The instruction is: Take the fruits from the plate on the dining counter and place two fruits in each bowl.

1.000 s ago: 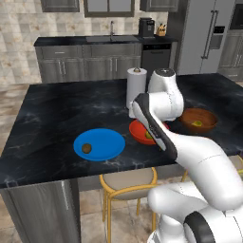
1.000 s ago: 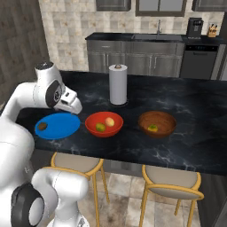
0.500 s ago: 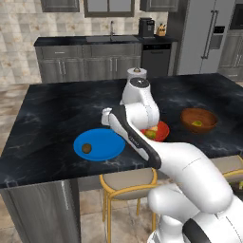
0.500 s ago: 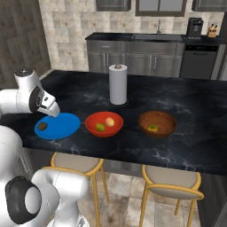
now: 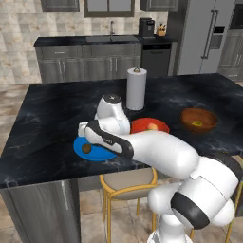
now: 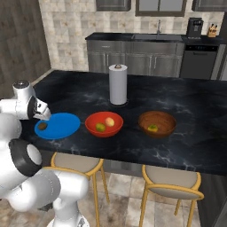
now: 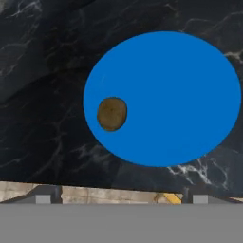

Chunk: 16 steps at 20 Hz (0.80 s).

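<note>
A dark brown fruit (image 5: 87,148) (image 6: 42,126) (image 7: 112,114) lies alone on the left part of the blue plate (image 5: 100,153) (image 6: 62,125) (image 7: 175,95), near the front edge of the black dining counter (image 5: 47,114) (image 6: 190,142) (image 7: 38,71). My gripper (image 5: 83,134) (image 6: 44,117) (image 7: 119,197) hangs above the plate's left side, open and holding nothing. The red bowl (image 5: 142,124) (image 6: 93,126) holds a peach-orange fruit (image 5: 153,126) (image 6: 109,121) and an olive one (image 6: 100,127). A yellow-green fruit (image 5: 197,123) (image 6: 152,128) sits in the brown bowl (image 5: 206,117) (image 6: 166,120).
A paper towel roll (image 5: 136,88) (image 6: 118,84) stands upright behind the red bowl. Yellow-framed stools (image 5: 128,182) (image 6: 173,181) are tucked under the counter's front edge. Behind the dining counter runs a grey cabinet counter with a sink (image 5: 95,40).
My arm has swung left, from over the red bowl to over the plate's left side. The gripper has stayed open. Fruits, bowls and plate have not moved.
</note>
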Tool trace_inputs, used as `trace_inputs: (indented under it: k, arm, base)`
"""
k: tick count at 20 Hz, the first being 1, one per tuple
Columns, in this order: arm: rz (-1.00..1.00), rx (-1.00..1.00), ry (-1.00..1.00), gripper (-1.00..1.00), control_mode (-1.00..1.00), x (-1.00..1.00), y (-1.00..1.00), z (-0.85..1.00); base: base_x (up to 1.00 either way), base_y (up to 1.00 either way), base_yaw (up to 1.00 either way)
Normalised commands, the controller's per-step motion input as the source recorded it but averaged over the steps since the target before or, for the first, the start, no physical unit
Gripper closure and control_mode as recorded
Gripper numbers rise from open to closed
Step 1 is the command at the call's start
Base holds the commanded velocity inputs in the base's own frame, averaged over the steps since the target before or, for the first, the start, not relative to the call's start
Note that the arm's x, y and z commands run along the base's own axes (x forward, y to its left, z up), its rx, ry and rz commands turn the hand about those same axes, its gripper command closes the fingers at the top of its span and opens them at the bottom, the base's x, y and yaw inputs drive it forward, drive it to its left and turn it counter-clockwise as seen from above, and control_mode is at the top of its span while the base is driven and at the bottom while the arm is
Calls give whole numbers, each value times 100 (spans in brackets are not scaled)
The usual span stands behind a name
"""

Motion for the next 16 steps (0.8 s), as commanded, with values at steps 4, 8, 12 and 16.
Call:
trace_inputs:
  k: [4, 8, 12, 16]
  arm:
    - [5, 0, 0, -100, -100, 60, 44, -53]
    - [0, 0, 0, -100, -100, 56, 39, -54]
    - [-1, 0, -2, -100, -100, 29, 12, -29]
    - [-11, 0, 0, -100, -100, 12, 0, -12]
  base:
    - [0, 0, 0]
    - [0, 0, 0]
    - [0, 0, 0]
    - [0, 0, 0]
